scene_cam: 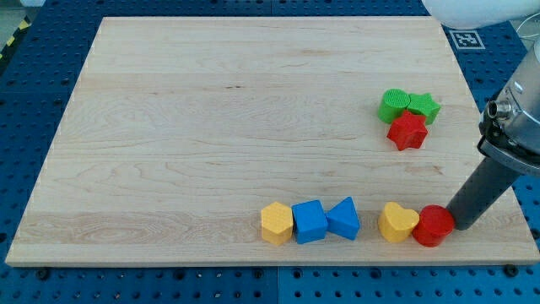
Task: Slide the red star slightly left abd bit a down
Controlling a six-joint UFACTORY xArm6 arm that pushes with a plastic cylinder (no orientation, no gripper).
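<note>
Approaching was the step: my tip (456, 226), a bare rod holding nothing, sat well below the red star (407, 131), needing its upper-right side.

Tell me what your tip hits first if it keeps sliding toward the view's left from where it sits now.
My tip already sits against the red cylinder. Going left, it would push that first, then likely drive it into the yellow heart beside it.

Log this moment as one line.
tip beside red cylinder, bottom right | red star touching green blocks, untouched | board
</note>
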